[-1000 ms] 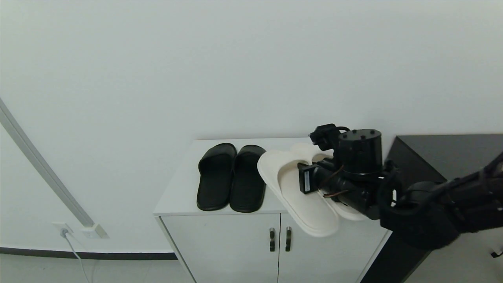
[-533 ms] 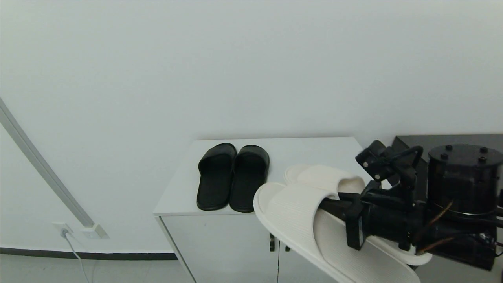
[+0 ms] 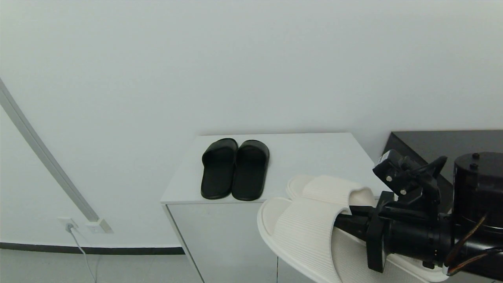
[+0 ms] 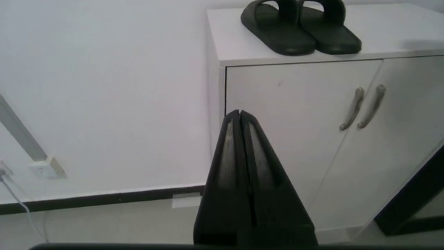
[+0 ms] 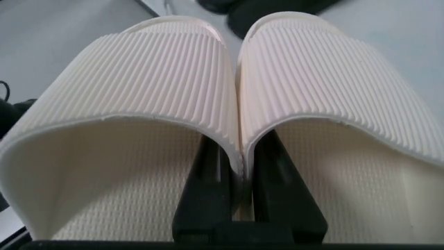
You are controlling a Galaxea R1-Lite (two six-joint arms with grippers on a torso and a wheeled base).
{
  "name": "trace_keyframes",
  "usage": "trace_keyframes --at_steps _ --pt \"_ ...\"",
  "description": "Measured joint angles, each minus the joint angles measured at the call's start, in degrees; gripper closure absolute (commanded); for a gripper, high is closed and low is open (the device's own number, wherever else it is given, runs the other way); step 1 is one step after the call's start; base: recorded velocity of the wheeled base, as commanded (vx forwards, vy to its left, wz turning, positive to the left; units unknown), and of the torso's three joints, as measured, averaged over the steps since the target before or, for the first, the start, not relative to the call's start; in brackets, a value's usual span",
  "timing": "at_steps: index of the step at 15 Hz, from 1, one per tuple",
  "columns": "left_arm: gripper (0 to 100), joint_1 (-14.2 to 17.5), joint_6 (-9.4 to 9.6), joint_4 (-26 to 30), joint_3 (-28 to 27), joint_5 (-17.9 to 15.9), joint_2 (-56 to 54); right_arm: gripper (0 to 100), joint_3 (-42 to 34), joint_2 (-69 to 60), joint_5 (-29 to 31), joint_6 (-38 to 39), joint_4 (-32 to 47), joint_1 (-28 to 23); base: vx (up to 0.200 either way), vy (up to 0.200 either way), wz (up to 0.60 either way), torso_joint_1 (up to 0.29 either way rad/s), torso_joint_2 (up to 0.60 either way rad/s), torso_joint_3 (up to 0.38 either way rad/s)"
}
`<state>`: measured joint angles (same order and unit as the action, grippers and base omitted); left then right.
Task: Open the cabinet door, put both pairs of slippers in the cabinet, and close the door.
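Note:
A pair of white ribbed slippers (image 3: 310,232) hangs in the air in front of the white cabinet (image 3: 314,153), off its top, toes pointing toward it. My right gripper (image 3: 353,222) is shut on the two inner walls of the white slippers (image 5: 229,90), its fingers (image 5: 208,187) pinching them together. A pair of black slippers (image 3: 235,168) lies side by side on the left part of the cabinet top. Both cabinet doors (image 4: 291,132) are closed, their two handles (image 4: 365,106) at the middle. My left gripper (image 4: 239,139) is shut and empty, low in front of the cabinet's left side.
A black table (image 3: 444,143) stands right against the cabinet's right side. On the wall to the left run a slanted grey duct (image 3: 39,157) and a socket with a cable (image 3: 67,225). The right half of the cabinet top is bare.
My right gripper has drawn the white slippers off the cabinet top, back toward me. The head view has shifted slightly. The black slippers stay put.

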<state>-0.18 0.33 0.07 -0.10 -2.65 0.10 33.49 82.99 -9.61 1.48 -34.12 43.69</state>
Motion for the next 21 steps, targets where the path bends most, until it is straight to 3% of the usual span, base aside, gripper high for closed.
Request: trace_keyframes --at_steps 2,21 --pt "100 0.0 0.02 0.0 0.0 0.0 0.0 100 -0.3 -0.2 -0.1 -0.2 0.0 0.0 -0.2 0.0 0.0 -0.007 0.0 0.005" --pt "100 0.0 -0.04 0.0 0.0 0.0 0.0 100 -1.5 0.3 -0.3 -1.0 -0.1 0.0 0.0 0.0 0.0 -0.012 0.03 0.017"
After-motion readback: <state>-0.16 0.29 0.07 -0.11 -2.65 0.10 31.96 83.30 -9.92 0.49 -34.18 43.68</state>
